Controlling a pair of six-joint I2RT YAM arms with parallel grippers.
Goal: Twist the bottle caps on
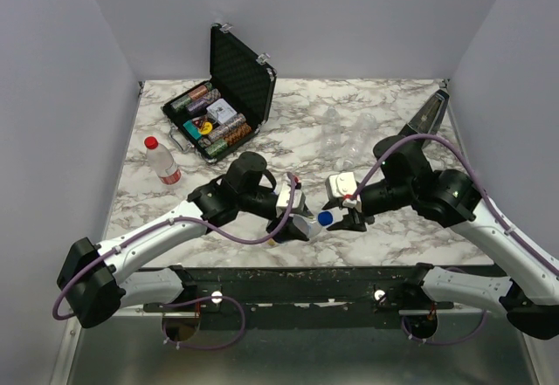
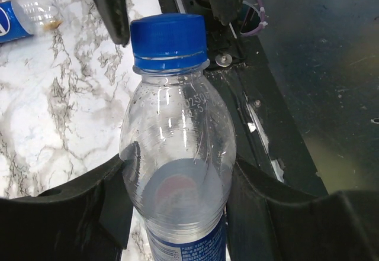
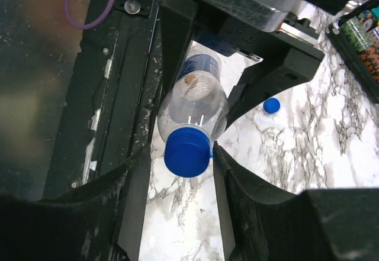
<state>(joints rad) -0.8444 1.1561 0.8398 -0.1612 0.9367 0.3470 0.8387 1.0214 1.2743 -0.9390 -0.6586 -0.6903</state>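
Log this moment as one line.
left gripper: clamped on bottle body | right gripper: fingers flanking blue cap, contact unclear | cap: on bottle, tightness unknown | spare blue cap: on table

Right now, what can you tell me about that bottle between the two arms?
The bottle is small, clear plastic and seemingly empty, with a blue label round its lower body and a blue cap sitting on its neck. It is tipped on its side between the arms, cap pointing at the right one. The left gripper is clamped on its body. The right gripper straddles the cap, with a gap showing on one side.
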